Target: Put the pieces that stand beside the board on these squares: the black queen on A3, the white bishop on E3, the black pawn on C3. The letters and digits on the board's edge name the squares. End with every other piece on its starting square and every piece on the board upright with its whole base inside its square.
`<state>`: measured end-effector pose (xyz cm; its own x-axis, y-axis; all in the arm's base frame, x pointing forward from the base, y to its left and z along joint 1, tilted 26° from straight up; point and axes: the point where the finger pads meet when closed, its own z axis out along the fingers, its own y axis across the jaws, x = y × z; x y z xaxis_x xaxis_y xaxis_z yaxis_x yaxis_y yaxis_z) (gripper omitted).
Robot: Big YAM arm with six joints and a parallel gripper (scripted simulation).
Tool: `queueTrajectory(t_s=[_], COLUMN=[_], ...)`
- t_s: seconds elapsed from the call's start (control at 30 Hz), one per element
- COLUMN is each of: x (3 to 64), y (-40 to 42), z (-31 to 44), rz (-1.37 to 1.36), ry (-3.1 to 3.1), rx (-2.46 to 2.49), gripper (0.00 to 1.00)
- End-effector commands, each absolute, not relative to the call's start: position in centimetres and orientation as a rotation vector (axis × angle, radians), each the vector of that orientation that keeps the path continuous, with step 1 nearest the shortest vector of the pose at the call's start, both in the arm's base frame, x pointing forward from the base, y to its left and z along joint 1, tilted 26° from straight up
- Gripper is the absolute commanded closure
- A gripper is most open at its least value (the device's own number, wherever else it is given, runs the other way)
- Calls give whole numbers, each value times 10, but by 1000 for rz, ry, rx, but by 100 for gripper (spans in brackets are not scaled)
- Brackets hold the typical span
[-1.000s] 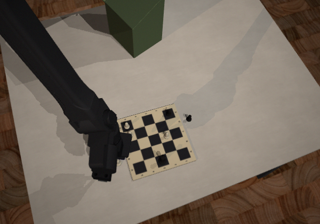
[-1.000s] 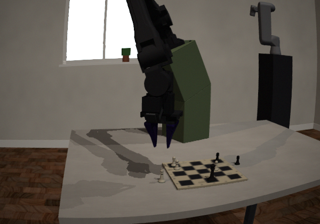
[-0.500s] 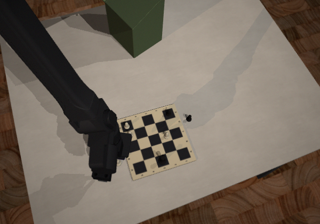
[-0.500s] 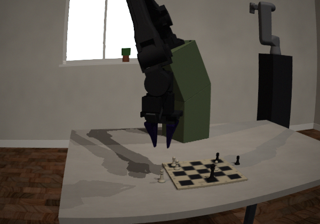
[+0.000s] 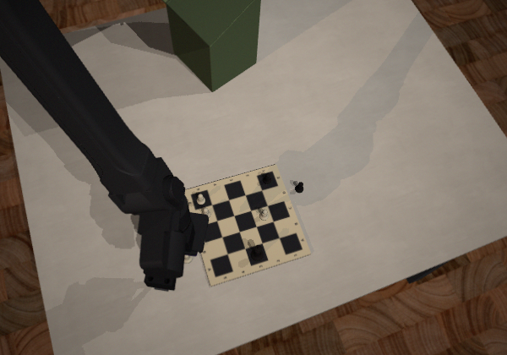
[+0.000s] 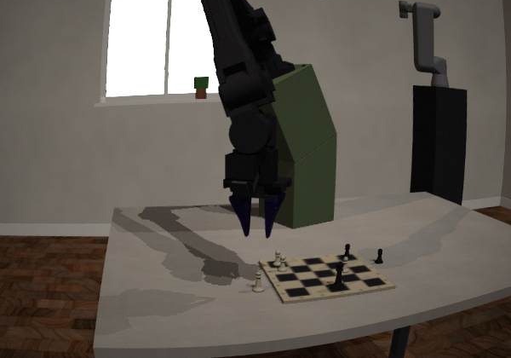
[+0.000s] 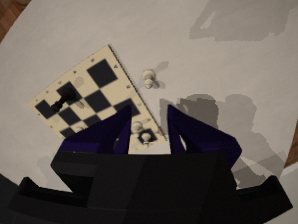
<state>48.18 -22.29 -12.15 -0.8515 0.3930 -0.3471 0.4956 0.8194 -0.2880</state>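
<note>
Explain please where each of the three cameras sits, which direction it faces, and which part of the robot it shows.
Top: sits high above the table, looks down at the chessboard; shows the black arm from above, hiding the gripper.
Exterior: stands beside the table at a low height, faces the window wall; shows the arm and the gripper, narrowed and empty, hanging above the table.
Wrist: sits on the gripper, looks down between the fingers; shows the gripper body.
Shared: exterior and wrist both show the white bishop standing off the board.

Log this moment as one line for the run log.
claw: partly closed, empty, above table left of board | white bishop: upright beside board, not grasped | black pawn: still off board
</note>
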Motion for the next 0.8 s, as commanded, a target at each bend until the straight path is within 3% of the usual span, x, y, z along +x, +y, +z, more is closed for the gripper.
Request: queueTrajectory(t_s=[0.0, 0.77], x=[486, 491], y=[-233, -246], z=[-131, -161], rz=[-542, -543], ry=[2726, 2729], rx=[685, 685], gripper=[65, 65])
